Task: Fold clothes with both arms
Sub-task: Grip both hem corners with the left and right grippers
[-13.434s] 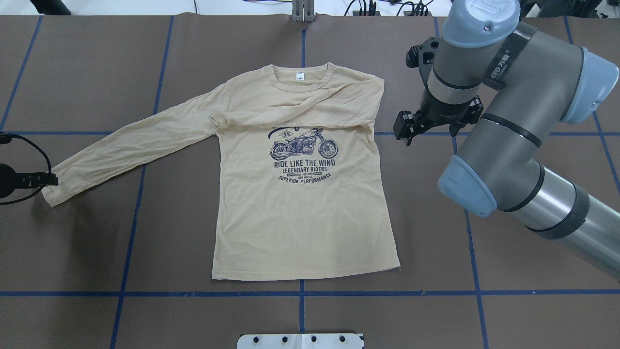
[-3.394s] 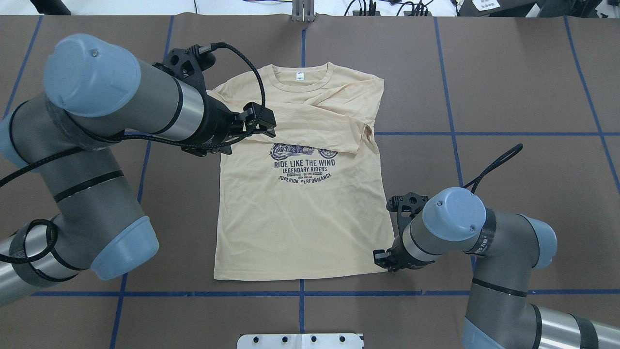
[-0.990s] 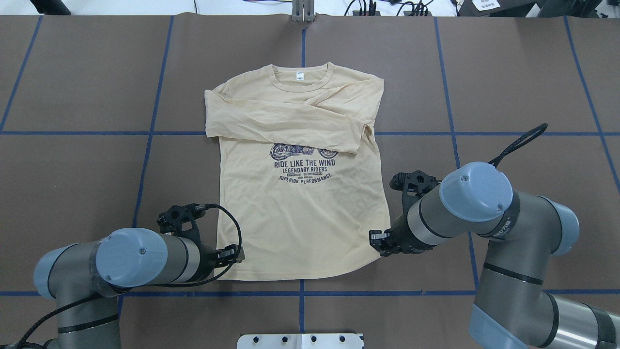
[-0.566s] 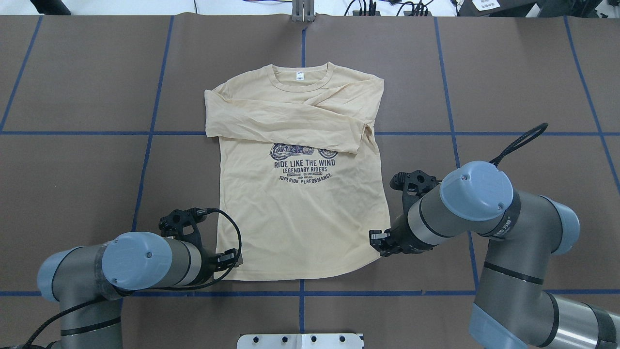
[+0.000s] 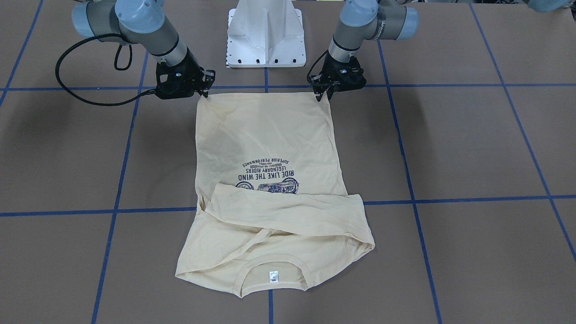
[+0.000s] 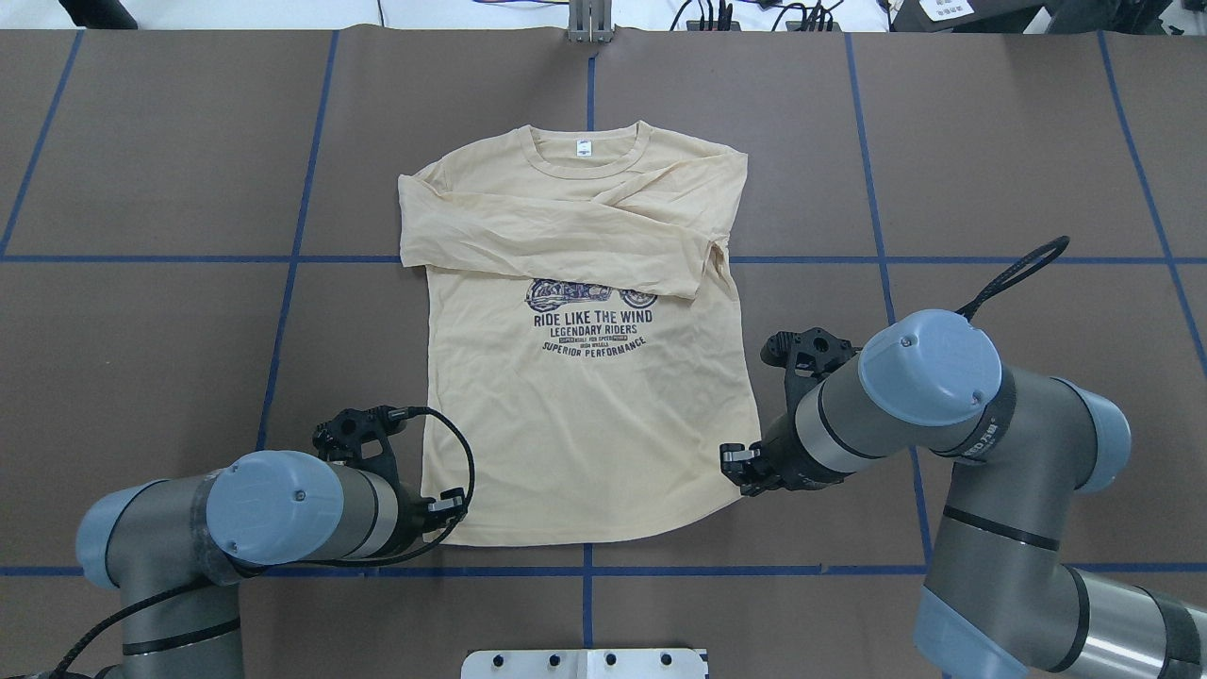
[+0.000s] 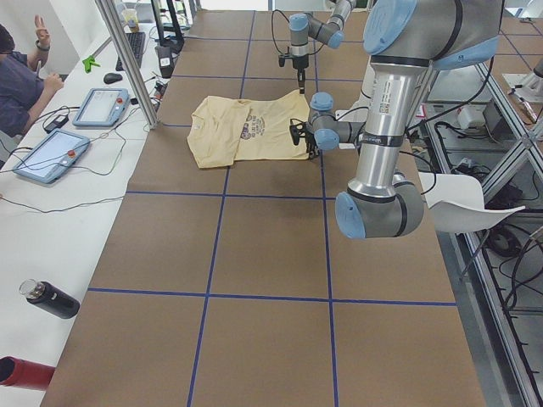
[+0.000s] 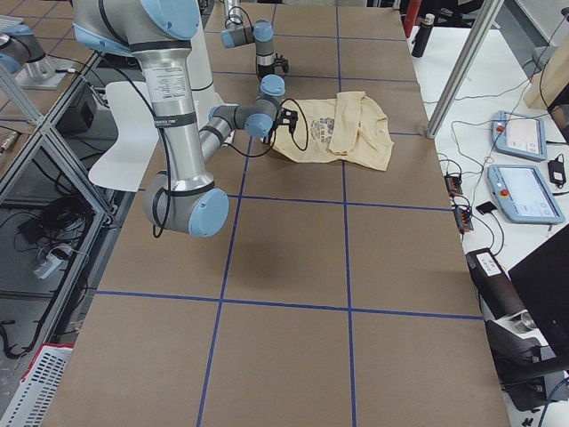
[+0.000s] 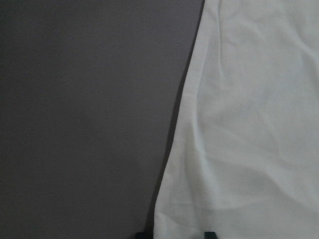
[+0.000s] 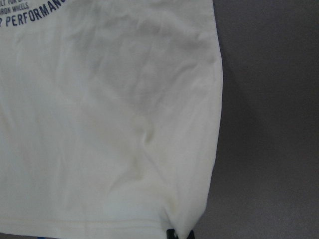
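The cream long-sleeved shirt (image 6: 585, 415) lies flat, collar away from me, both sleeves folded across the chest above the navy print. My left gripper (image 6: 453, 509) sits low at the near left hem corner. In the left wrist view its two fingertips (image 9: 210, 234) stand apart with the shirt's (image 9: 249, 124) edge between them, so it is open. My right gripper (image 6: 734, 469) is shut on the near right hem corner, which is drawn inward. There the cloth (image 10: 99, 124) puckers at the fingertip (image 10: 172, 234). In the front view both grippers (image 5: 325, 94) (image 5: 204, 92) meet the hem of the shirt (image 5: 265, 144).
The brown table cover carries a grid of blue tape lines (image 6: 283, 311). The white pedestal base (image 5: 265, 36) stands just behind the hem. A side bench with tablets (image 7: 110, 106), a seated person (image 7: 17, 76) and a dark bottle (image 7: 51, 298) lies beyond the far edge.
The left arm laid the left sleeve across the chest, then came down to the near left hem corner, edging lower over the last second. The right gripper stays on the drawn-in right corner.
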Available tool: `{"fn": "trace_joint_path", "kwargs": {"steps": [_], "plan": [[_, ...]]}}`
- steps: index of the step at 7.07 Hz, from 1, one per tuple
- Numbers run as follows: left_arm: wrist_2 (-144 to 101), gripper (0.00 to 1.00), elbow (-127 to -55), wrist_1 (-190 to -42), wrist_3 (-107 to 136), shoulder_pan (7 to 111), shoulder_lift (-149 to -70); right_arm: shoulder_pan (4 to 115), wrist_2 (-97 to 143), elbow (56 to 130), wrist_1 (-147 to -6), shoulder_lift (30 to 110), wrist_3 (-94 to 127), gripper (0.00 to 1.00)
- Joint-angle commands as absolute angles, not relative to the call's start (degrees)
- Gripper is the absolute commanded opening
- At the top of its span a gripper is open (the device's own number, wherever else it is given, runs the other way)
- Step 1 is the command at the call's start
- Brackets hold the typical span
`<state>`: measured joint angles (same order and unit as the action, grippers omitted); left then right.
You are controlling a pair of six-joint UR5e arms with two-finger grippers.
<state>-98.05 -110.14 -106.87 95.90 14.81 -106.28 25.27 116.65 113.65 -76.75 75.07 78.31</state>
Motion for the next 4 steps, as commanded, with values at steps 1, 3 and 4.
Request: {"fn": "trace_joint_path", "kwargs": {"steps": [1,3,4], "plan": [[-98.2,0.0,-110.4,-102.3,95.9,14.9,-109.8,25.4,117.1,114.0,-76.8,75.2,78.3,0.0],[-98.2,0.0,-110.2,-102.2,96.0,14.9,-109.4,25.4,117.1,113.9,-76.8,75.4,78.3,0.0],[-98.2,0.0,-110.3,-102.2,95.9,14.9,-109.3,25.4,117.1,113.8,-76.8,75.3,78.3,0.0]]}}
